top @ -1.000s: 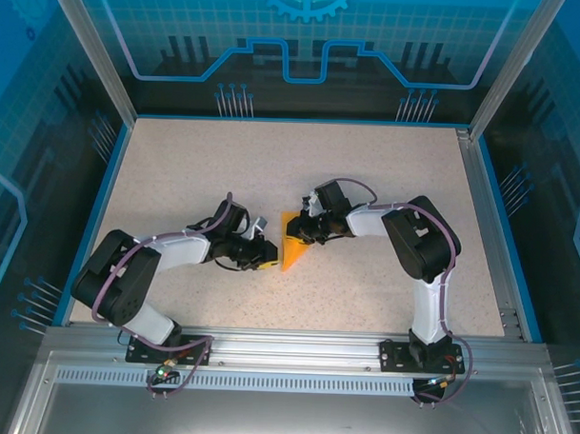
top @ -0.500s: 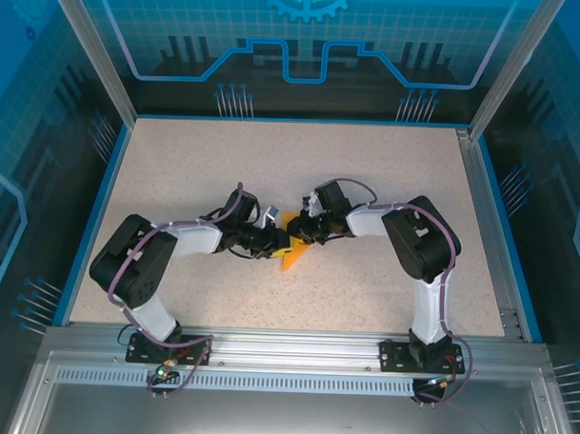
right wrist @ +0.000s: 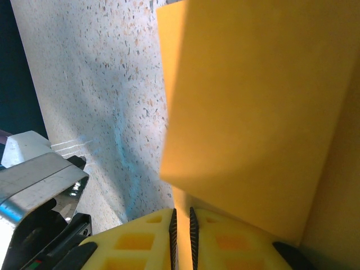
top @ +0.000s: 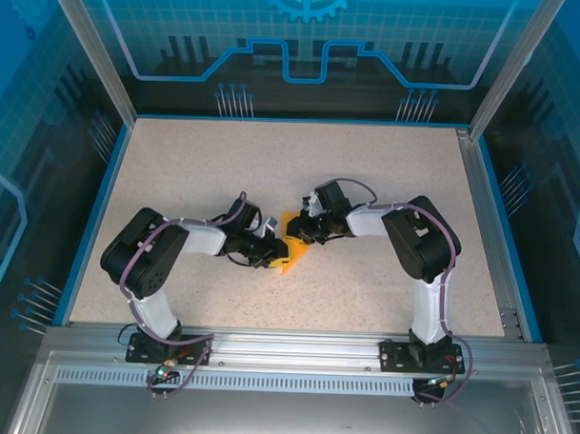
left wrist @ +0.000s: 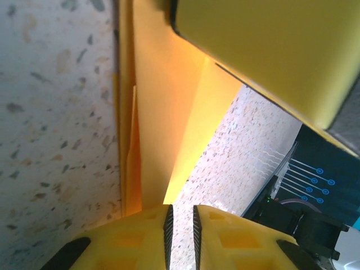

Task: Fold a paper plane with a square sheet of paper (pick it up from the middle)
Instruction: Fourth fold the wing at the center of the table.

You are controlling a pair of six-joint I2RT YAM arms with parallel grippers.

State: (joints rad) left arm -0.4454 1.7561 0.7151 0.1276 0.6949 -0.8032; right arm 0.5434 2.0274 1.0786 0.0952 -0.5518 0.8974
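1. Left fingers beside the folded paper sheet [left wrist: 163,112], nearly closed, only a sliver of gap with no paper in it.
2. Right fingers [right wrist: 154,236]: nearly closed, clamped on the opposite edge.
3. Holding the sheet with the right arm only, mid-desk [top: 367,182]; can't tell if it is lifted or touching.
4. Expect light, floppy, easily creased or torn paper. Grip close to the fold line and avoid pulling apart.

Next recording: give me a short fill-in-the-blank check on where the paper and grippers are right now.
1. The right gripper is shut on the ____.
2. The left gripper meets the paper from the robot's ____ side.
3. The paper sits near the ____ of the table.
Missing words: paper; left; middle.
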